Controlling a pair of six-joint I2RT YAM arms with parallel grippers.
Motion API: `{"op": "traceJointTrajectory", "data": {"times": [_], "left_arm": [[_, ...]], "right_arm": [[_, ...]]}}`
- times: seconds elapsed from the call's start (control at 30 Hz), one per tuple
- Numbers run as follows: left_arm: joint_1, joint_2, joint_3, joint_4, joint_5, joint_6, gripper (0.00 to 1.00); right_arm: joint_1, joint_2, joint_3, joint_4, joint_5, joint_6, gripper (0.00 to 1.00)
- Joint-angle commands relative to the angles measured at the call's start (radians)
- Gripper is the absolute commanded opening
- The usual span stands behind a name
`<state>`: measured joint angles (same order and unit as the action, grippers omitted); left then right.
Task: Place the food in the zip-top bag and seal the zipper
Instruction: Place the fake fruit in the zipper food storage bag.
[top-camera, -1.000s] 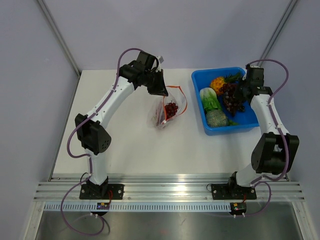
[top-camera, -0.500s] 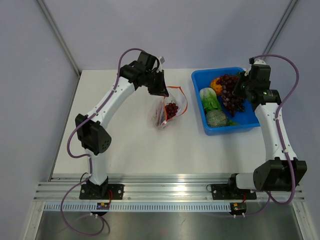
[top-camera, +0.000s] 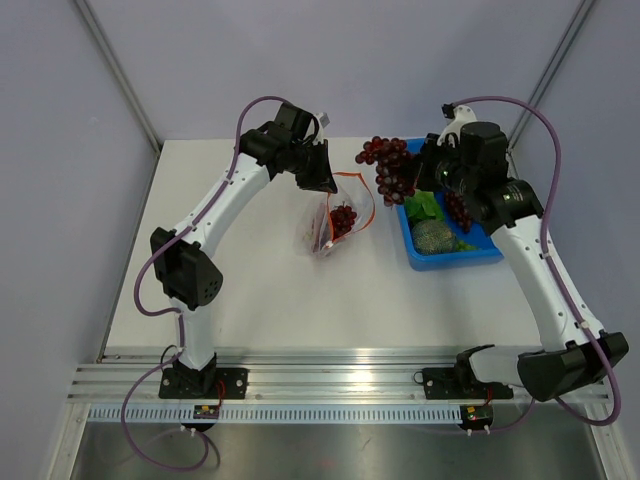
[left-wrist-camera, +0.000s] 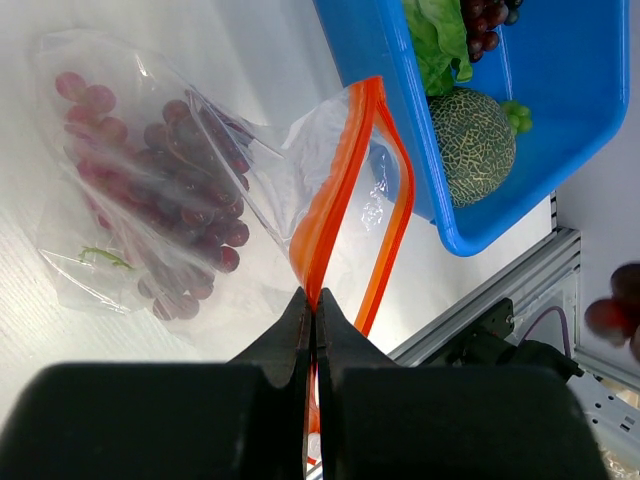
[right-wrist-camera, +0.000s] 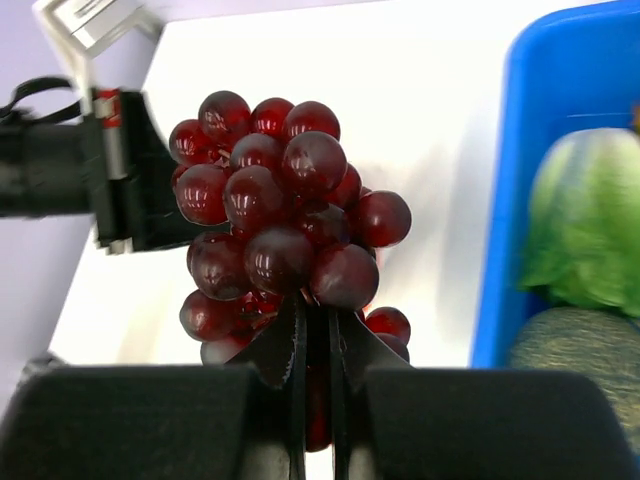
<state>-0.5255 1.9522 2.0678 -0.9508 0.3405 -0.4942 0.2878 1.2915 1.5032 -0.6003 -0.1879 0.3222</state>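
**Top view.** Your left gripper (top-camera: 318, 180) is closed on the far end of the zip-top bag (top-camera: 335, 218). The bag lies near the far edge of the table (top-camera: 250, 285), about midway between the left and right edges. I judge this hold is there to lift one lip so the mouth stands open. The bag's long axis runs roughly far to near, and its mouth faces the right edge. Your right gripper (top-camera: 410, 172) carries a grape bunch (top-camera: 390, 168) in the air between the bag and the blue bin (top-camera: 455, 260), which sits at the far right corner.

**Left wrist view.** The jaws are pressed together on the zipper (left-wrist-camera: 345, 190), so the orange strip bows into an open loop towards the bin. Some bagged grapes (left-wrist-camera: 180, 200) already lie inside, at the closed end. A melon (left-wrist-camera: 472, 145) and a leafy green (left-wrist-camera: 435, 40) wait in the bin.

**Right wrist view.** The fingers are narrow and clamp the bunch at one end. The rest of it stands out beyond the tips, long axis in line with the fingers. That likely suits feeding it mouth-first into the loop.
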Motion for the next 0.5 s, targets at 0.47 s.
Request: {"op": "traceJointTrajectory", "data": {"times": [0.47], "left_arm": [[0.002,-0.045,0.055,0.034,0.032,0.016,0.0]], "right_arm": [[0.129,0.167,-0.028,0.111,-0.12,0.135,0.0]]}}
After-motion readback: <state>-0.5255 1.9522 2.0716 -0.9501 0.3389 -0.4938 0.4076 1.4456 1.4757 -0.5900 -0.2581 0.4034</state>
